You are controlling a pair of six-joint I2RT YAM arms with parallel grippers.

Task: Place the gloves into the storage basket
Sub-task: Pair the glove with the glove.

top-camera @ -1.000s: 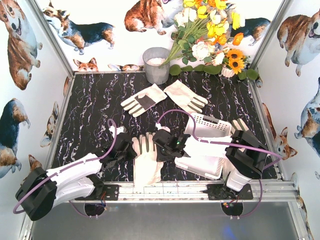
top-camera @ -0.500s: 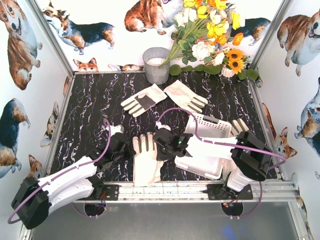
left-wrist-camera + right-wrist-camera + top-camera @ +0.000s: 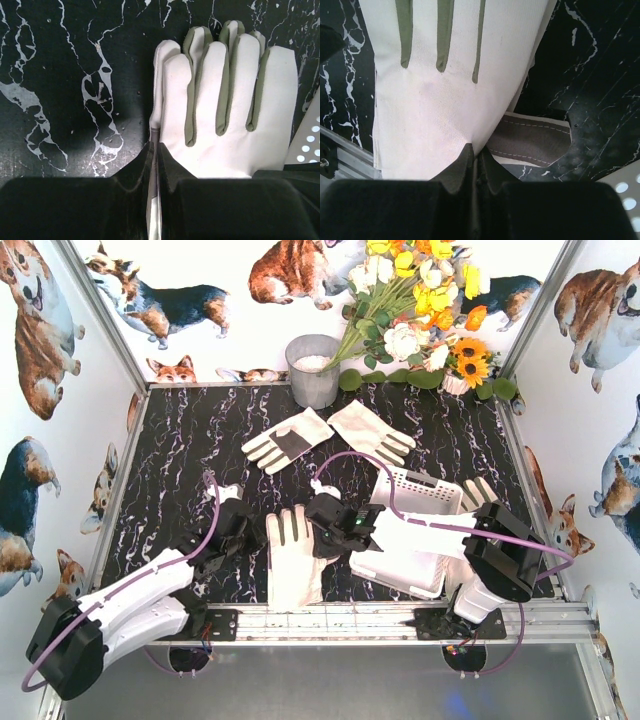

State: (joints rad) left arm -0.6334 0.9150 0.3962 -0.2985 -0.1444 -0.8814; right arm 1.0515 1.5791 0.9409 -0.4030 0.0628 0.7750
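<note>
Left end effector (image 3: 154,146) and right end effector (image 3: 472,148) pinch one cream glove (image 3: 292,568).

The black marbled table (image 3: 180,460) before me carries a white basket (image 3: 418,485) on my right, and a glove (image 3: 293,560) lies flat at the near edge just left of it. Farther back, a palm-patched glove (image 3: 288,440) and a plain white glove (image 3: 370,432) lie side by side. A grey bucket (image 3: 313,370) and flowers (image 3: 420,310) stand along the far edge.

Grey bucket (image 3: 313,368), flowers (image 3: 420,300) — marbled table (image 3: 180,460)
</note>
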